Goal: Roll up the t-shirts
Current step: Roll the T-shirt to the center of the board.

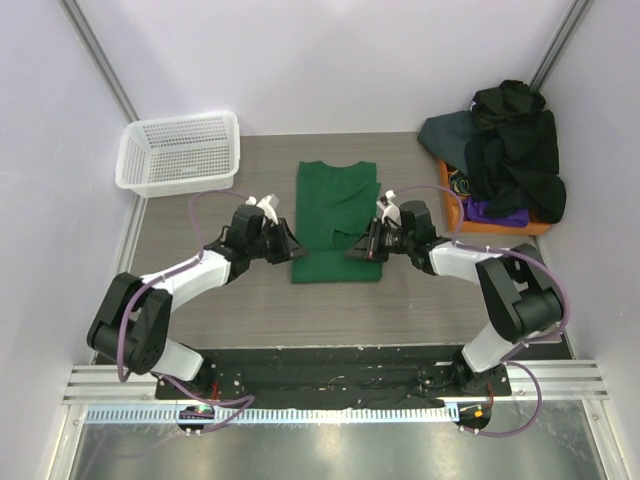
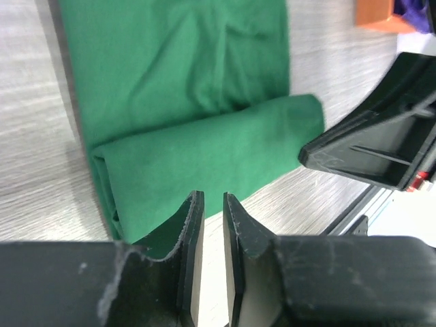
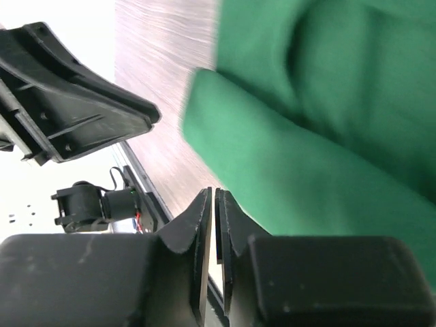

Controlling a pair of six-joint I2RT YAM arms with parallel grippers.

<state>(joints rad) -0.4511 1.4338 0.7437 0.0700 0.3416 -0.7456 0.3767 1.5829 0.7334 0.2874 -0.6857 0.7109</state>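
Two hands sat low at the near end of the green shirt (image 1: 337,215), one at each side of it. The shirt lay at the middle of the bench (image 1: 200,290) as a long narrow strip running from the near edge toward the far edge. Its near end was turned over on itself into a thick soft roll lying across the strip's full width. The rest lay flat beyond the roll, with a few creases.

At the roll's left end was the left hand (image 1: 290,243). In its wrist view the fingers stood a little apart with nothing between them, and the green cloth lay just beyond and beside the fingertips. Whether a finger touched the cloth could not be told.

At the roll's right end was the right hand (image 1: 367,243). In its wrist view the fingers were only a hair apart, a thin slit between them and no cloth in it. The rounded end of the roll lay just past the tips.

Several dark shirts (image 1: 515,150), black and slate, were heaped in a loose pile at the far right corner of the bench. They lay on an orange tray (image 1: 447,185), whose edge showed at the pile's left and near sides. A purple shirt (image 1: 500,212) showed under the pile's near side.

One white mesh basket (image 1: 180,180) stood at the far left corner, well apart from the green shirt.
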